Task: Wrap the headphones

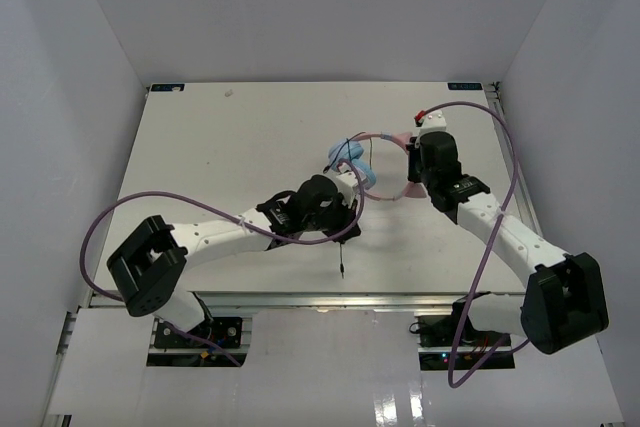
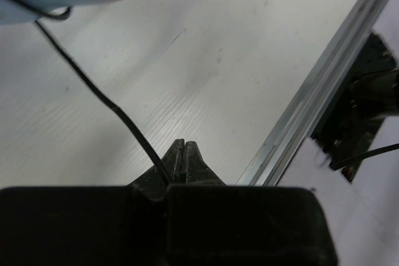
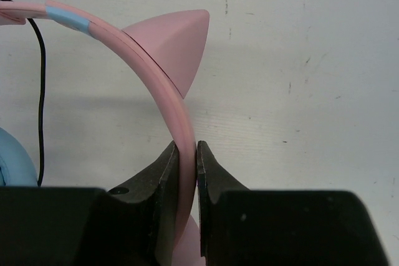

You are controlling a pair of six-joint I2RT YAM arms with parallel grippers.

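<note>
Two end effectors share this: the right end effector (image 3: 186, 151) pinches the pink plastic headband (image 3: 159, 79) of the small blue-cupped cat-ear headphones (image 1: 362, 175) over the white bench (image 1: 230, 147). The left end effector (image 2: 185, 144) is pressed together on the thin black cord (image 2: 93, 88). Loop the cord taut and evenly. Count: one headphone set, one cord.

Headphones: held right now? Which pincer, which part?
Right pincer is shut on the pink headband, just below a cat-ear point. Left pincer is shut on the thin black cord.
</note>
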